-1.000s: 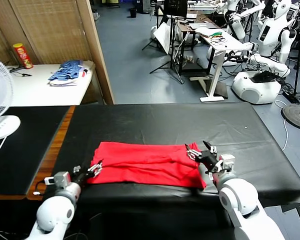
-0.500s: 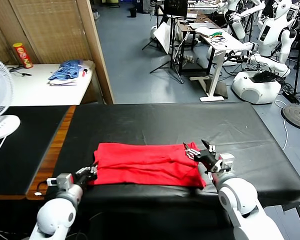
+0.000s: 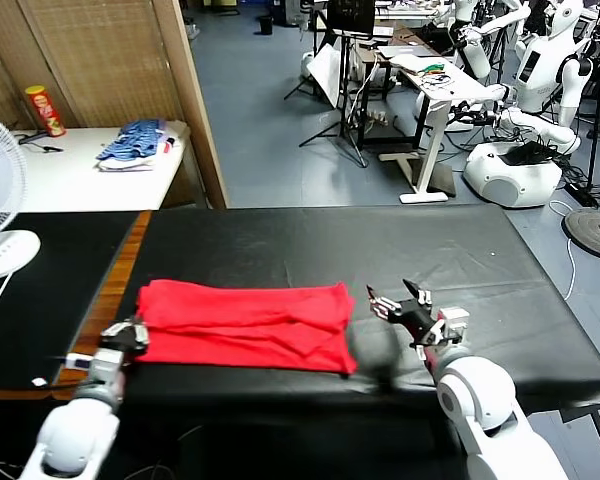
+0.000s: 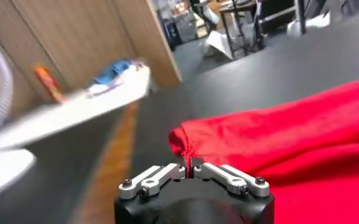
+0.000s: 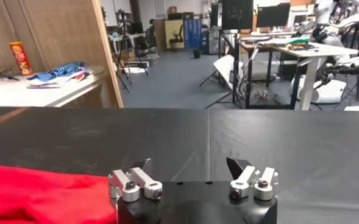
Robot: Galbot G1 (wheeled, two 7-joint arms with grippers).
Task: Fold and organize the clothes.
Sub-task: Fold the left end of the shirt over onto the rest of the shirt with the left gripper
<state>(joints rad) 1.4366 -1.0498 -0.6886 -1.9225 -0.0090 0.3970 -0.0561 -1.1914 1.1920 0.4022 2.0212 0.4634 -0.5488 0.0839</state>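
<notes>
Red T-shirt (image 3: 245, 327) lies as a folded band across the near part of the black table (image 3: 460, 250), and it now sits further toward my left than it did a second ago: its left end reaches almost to the table's left edge, while its right end has pulled clear of my right gripper. The cloth has bunched into long ridges along its length, so it has been dragged rather than lifted.

My left gripper (image 3: 128, 334) is clenched on the shirt's left corner; the left wrist view shows the fingers (image 4: 158, 177) pinched together with a tuck of red fabric (image 4: 277, 134) rising between them. A second ago that gripper stood partly open at the same corner, so the grasp and the sideways pull are both fresh.

My right gripper (image 3: 398, 304) hovers over bare table just beside the shirt's right end, jaws spread wide and holding nothing. The right wrist view confirms it: the red edge (image 5: 39, 195) lies off to one side, not between the fingers (image 5: 133, 181).

I judge this as repositioning, with the folding proper not finished. The risk is that one-sided dragging skews the layers, so I would want the right gripper back on the cloth before any further pull.

On the white side table (image 3: 70, 180) behind are a blue bundle of clothes (image 3: 135, 142) and a can (image 3: 44, 110); a fan (image 3: 0, 200) stands at far left.
</notes>
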